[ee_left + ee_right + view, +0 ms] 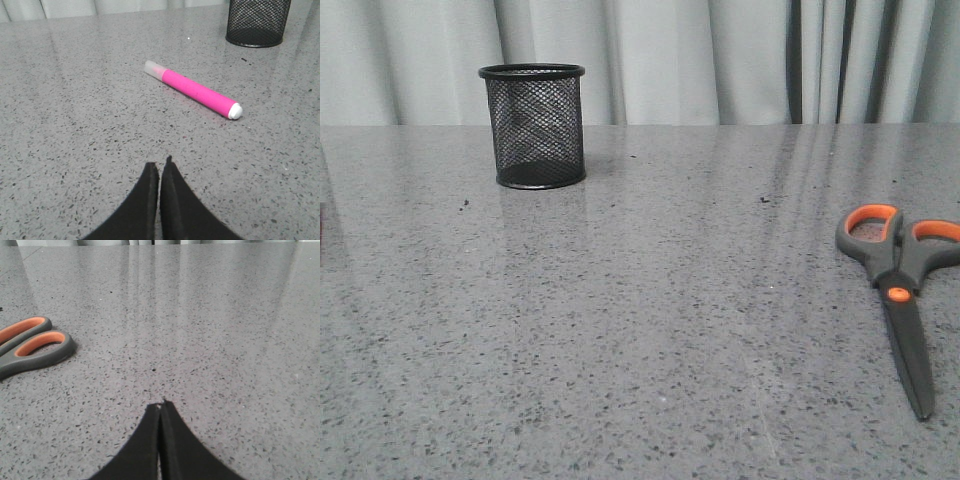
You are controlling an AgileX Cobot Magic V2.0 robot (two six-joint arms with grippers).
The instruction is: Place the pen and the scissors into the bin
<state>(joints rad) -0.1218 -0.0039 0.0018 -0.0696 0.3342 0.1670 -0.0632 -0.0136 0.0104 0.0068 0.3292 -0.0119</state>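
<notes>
The black wire-mesh bin [533, 126] stands upright at the back left of the table; it also shows in the left wrist view [257, 22]. The magenta pen [192, 89] lies flat on the table in the left wrist view, ahead of my left gripper [159, 165], which is shut and empty. The pen does not show in the front view. The scissors [900, 285] lie flat at the right edge, handles away, blades toward the front. Their orange-lined loops show in the right wrist view [35, 345]. My right gripper [160, 406] is shut and empty, beside the scissors.
A grey speckled stone table [650, 330] fills the view, with pale curtains [720, 60] behind it. A dark reddish sliver [322, 230] shows at the left edge of the front view.
</notes>
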